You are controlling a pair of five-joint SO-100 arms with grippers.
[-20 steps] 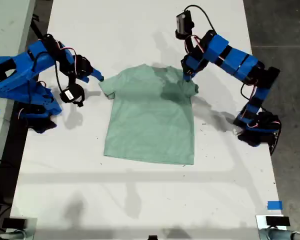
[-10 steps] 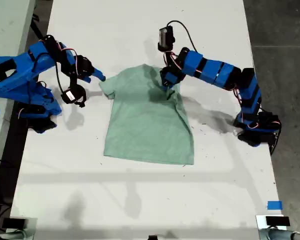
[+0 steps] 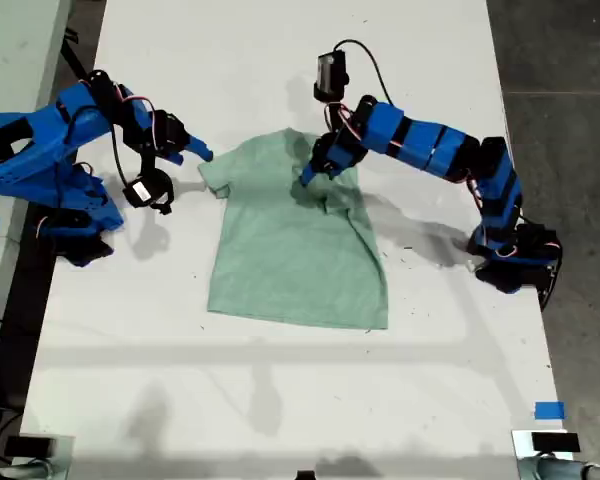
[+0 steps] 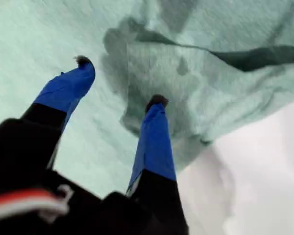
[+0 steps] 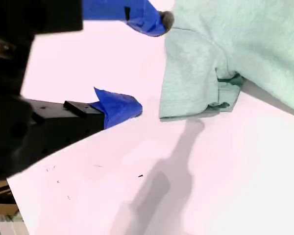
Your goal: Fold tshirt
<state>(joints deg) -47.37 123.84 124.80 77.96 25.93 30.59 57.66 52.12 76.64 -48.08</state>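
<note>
The pale mint tshirt [image 3: 290, 255] lies flat on the white table, neck toward the far edge. Its sleeve [image 3: 348, 198] on the exterior view's right is folded inward over the chest. My first gripper [image 3: 310, 176] hovers over the upper chest, open, its blue fingers [image 4: 154, 137] spread just above the rumpled folded cloth [image 4: 186, 83] without pinching it. My second gripper [image 3: 196, 154] is open beside the other sleeve [image 3: 216, 178], at the exterior view's left. In the second wrist view that sleeve [image 5: 196, 73] lies flat just beyond my second gripper [image 5: 137, 61], and nothing is between the fingers.
The white table [image 3: 280, 400] extends well beyond the shirt toward the near edge. Blue tape [image 3: 548, 410] marks the near corner on the exterior view's right. Dark floor [image 3: 570, 60] borders that side. The arm bases [image 3: 515, 255] [image 3: 70, 220] stand at both table sides.
My first arm swung from the shirt's sleeve on the exterior view's right toward the chest, carrying that sleeve inward over the shirt. My second arm has stayed put.
</note>
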